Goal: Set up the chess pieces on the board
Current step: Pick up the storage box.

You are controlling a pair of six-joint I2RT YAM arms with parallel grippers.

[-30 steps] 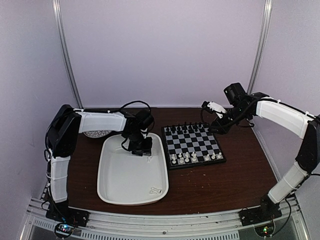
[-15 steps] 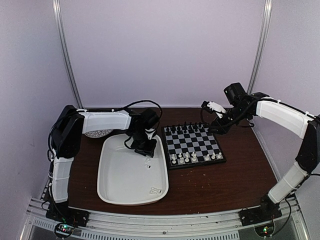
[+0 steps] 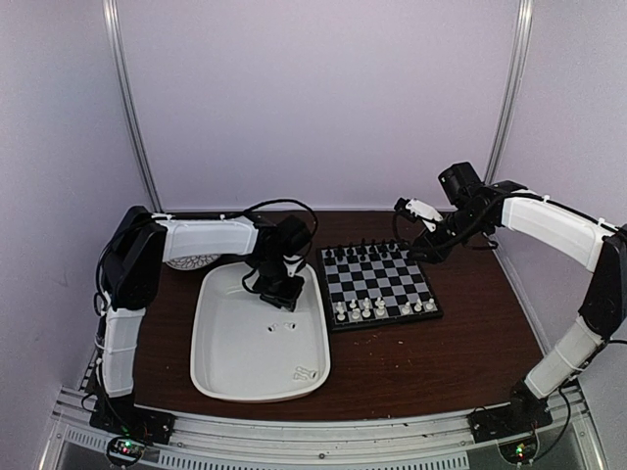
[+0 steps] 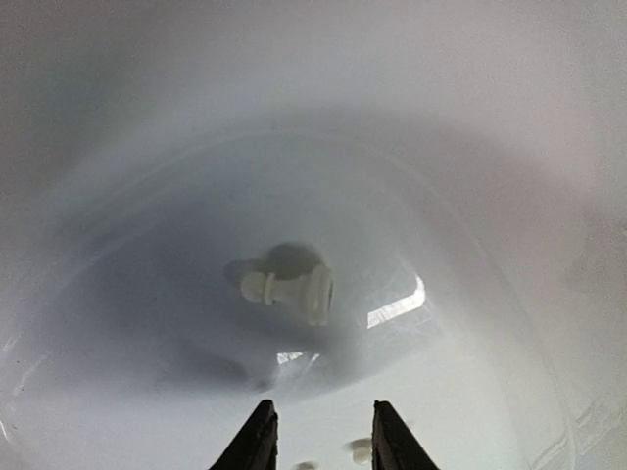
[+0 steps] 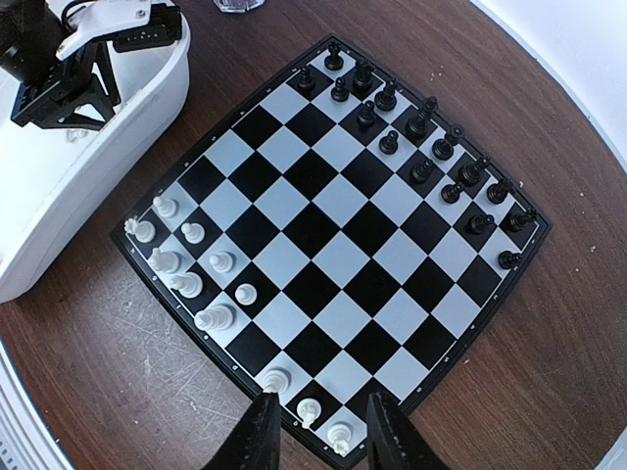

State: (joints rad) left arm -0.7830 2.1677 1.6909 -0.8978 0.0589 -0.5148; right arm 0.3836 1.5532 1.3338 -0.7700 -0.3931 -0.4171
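The board (image 3: 378,282) lies right of the white tray (image 3: 245,354). Several white chess pieces (image 5: 186,285) stand along its near rows, and black ones (image 5: 421,171) fill the far rows. My left gripper (image 4: 318,446) reaches down into the tray's far right corner (image 3: 279,297), open with nothing between its fingers. A white pawn (image 4: 289,291) lies on its side just ahead of it, and another small white piece (image 4: 361,449) shows blurred by the right finger. My right gripper (image 5: 318,441) hovers open and empty, high over the board's edge (image 3: 407,213).
More white pieces lie loose in the tray, two below the left gripper (image 3: 279,327) and some at the near right corner (image 3: 305,372). A round white patterned object (image 3: 191,260) sits behind the tray. White walls and metal posts enclose the brown table (image 3: 421,362).
My left gripper has barely moved inside the tray near its far right corner, and its jaws have narrowed. A second white piece now shows below it. The right arm has not moved.
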